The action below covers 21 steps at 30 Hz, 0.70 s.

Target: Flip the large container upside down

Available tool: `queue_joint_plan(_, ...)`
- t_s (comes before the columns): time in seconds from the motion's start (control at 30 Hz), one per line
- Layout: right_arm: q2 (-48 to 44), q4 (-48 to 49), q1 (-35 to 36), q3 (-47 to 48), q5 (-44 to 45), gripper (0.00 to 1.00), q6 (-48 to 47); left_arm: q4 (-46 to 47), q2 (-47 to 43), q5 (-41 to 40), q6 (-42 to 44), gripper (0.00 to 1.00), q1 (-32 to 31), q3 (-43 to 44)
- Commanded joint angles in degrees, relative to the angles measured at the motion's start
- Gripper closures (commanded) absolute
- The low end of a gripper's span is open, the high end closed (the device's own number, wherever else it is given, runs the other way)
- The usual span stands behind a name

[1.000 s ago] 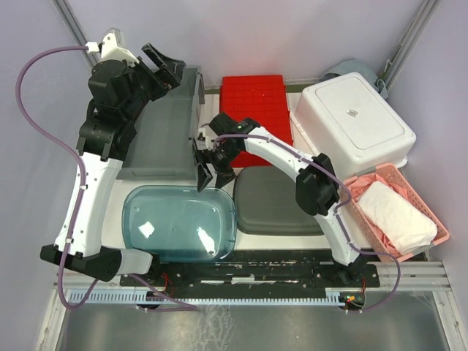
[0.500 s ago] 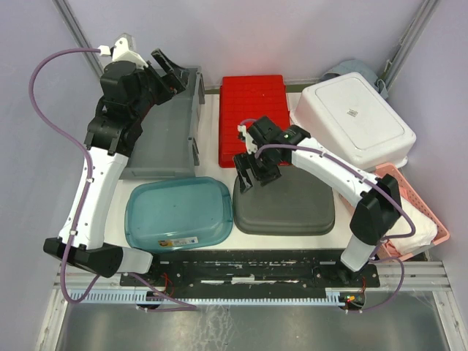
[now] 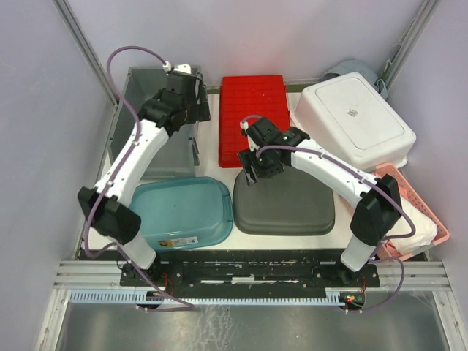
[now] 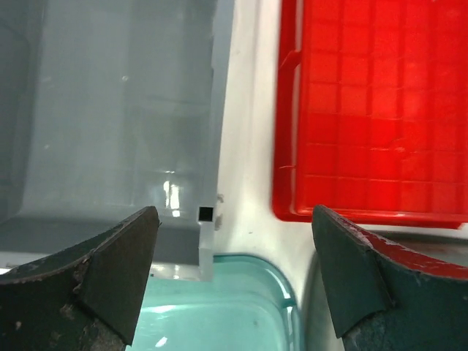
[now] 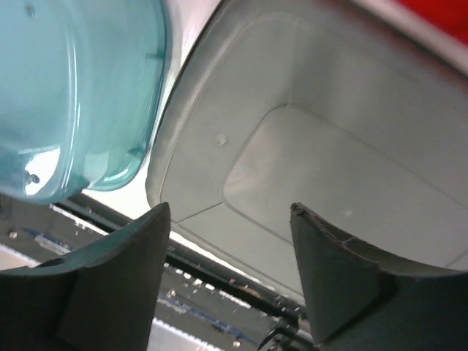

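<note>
Nearest the arm bases, a teal tub (image 3: 179,212) lies on the left and a dark grey tub (image 3: 292,208) just beside it on the right, both seemingly base up; the right gripper (image 3: 252,170) hangs over the dark tub's far left corner, fingers spread, holding nothing. Farther back on the left stands the grey bin (image 3: 172,153), which I take for the large container; it appears to sit mouth up, so the turn is not yet made. The left gripper (image 4: 234,213) hovers over its right-hand wall about midway along, jaws wide apart, one inside and one outside, empty; a red crate (image 3: 252,110) lies close on the right. The step looks like the reach for the rim; next, lower, close on that wall, and tip the bin without striking the crate.
</note>
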Motion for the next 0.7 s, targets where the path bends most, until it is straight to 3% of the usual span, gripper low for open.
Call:
queue_joint_plan(0.0, -1.57, 0.60, -2.00, 6.21, 7.47, 0.22, 0.52, -5.89, 7.24, -5.11, 5.65, 0.11, -0.04, 7.15)
queue_joint_plan(0.13, -3.10, -0.63, -4.85, 7.41, 8.89, 0.17, 0.55, -9.21, 15.80, -4.54, 6.89, 0.15, 0.47, 14.95)
queue_joint_plan(0.33, -6.89, -0.85, -8.54, 4.88, 9.55, 0.16, 0.52, -7.84, 23.44, 5.42, 7.24, 0.22, 6.23, 18.63)
queue_joint_plan(0.67, -10.83, -1.37, -11.12, 2.23, 11.09, 0.16, 0.42, -4.98, 29.09, 13.22, 8.19, 0.53, 8.97, 18.55)
